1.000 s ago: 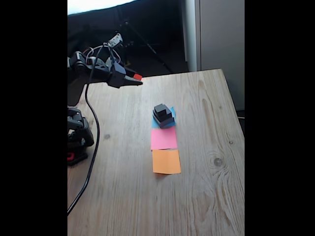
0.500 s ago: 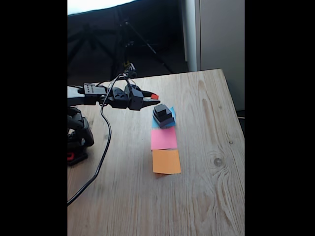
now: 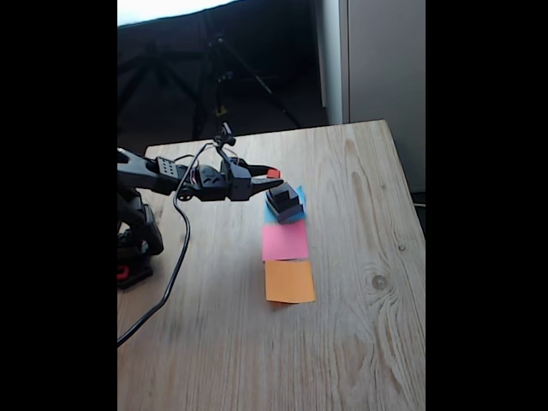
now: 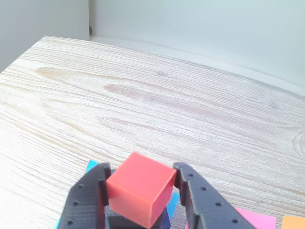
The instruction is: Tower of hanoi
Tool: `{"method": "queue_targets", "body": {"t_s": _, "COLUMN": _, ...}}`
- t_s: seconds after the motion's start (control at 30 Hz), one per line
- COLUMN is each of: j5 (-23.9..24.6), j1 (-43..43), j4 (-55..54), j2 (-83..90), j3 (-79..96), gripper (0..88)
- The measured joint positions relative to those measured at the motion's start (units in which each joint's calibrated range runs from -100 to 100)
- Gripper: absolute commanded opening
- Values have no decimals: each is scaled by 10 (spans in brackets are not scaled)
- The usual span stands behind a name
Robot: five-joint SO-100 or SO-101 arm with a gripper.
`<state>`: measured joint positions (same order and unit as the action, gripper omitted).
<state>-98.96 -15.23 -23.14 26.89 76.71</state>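
The end effector [image 4: 140, 191] is gripping the red cube [image 4: 140, 192] between its two dark fingers [image 4: 88, 200], one finger pressing on each side of the cube. In the fixed view the arm [image 3: 163, 175] is reaching out level from the left, and the end effector [image 3: 271, 178] is holding the red cube [image 3: 273, 173] in the air just above and slightly left of the stack of dark blocks [image 3: 284, 201].

That stack is sitting on the blue paper square [image 3: 299, 195], whose corners are peeking out around it. The small black cube [image 3: 280, 193] is on top, the medium black block [image 3: 285, 204] is lying under it, and a greyish flat block at the bottom is too dark to separate clearly. In the wrist view a dark block surface [image 4: 136, 223] is showing directly beneath the held cube, with slivers of blue paper [image 4: 91, 165] to either side.

The pink paper square [image 3: 285, 241] is lying just beside the blue one, nearer the camera, and the orange paper square [image 3: 289, 281] is lying next in the same row; both are bare. A black cable [image 3: 175, 257] is hanging from the arm and trailing across the wooden tabletop [image 3: 360, 300] on the left, well apart from the papers. The arm's base [image 3: 135, 244] is standing at the left edge. A dark tripod [image 3: 224, 60] is standing behind the tabletop.
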Motion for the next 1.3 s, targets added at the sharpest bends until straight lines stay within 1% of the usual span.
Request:
{"method": "queue_targets", "body": {"t_s": 0.2, "j5": 0, "j1": 0, "j4": -72, "j2": -26, "j3": 27, "gripper": 75}}
{"method": "queue_targets", "body": {"t_s": 0.47, "j5": 0, "j1": -2, "j4": -85, "j2": -56, "j3": 23, "gripper": 78}}
{"method": "queue_targets", "body": {"t_s": 0.7, "j5": 0, "j1": -2, "j4": -131, "j2": -107, "j3": 2, "gripper": 81}}
{"method": "queue_targets", "body": {"t_s": 1.3, "j5": 0, "j1": -2, "j4": -149, "j2": -118, "j3": -3, "gripper": 101}}
